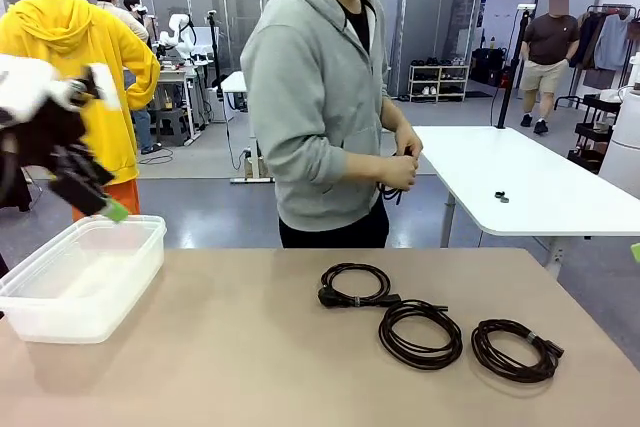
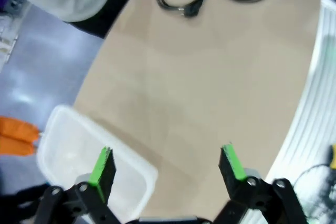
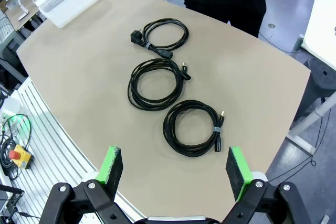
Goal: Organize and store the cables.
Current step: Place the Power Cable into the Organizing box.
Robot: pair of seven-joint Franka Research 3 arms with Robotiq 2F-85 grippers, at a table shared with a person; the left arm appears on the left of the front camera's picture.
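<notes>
Front view: we have three cables (image 1: 420, 334) coiled on the desk (image 1: 230, 347), right of the middle. The clear tub (image 1: 80, 282) sits well apart from them at the left edge. Where do our jaws stand?

— Both sets are spread wide and hold nothing. The left jaws hang above the tub. The right jaws, green pads (image 3: 111, 164) showing in the right wrist view, look down on the nearest coil (image 3: 191, 128).

What do we fear most?

— Pinching one strand instead of the whole bundle. We make out no tie on the middle coil, so we judge its loops would spill open and trail across the desk on the way to the tub.

And the leftmost coil (image 1: 353, 285)?

— Its plug end lies just beside the middle coil (image 1: 421, 349), and we cannot tell whether they touch. Lifting either may drag the other.

Anything else?

— The person's hands (image 1: 400, 169) are on another black cord (image 1: 392, 193) at the far side. If we reach across while they lean in, we risk a bump. A dangling plug could also catch the tub's rim and shove it.
</notes>
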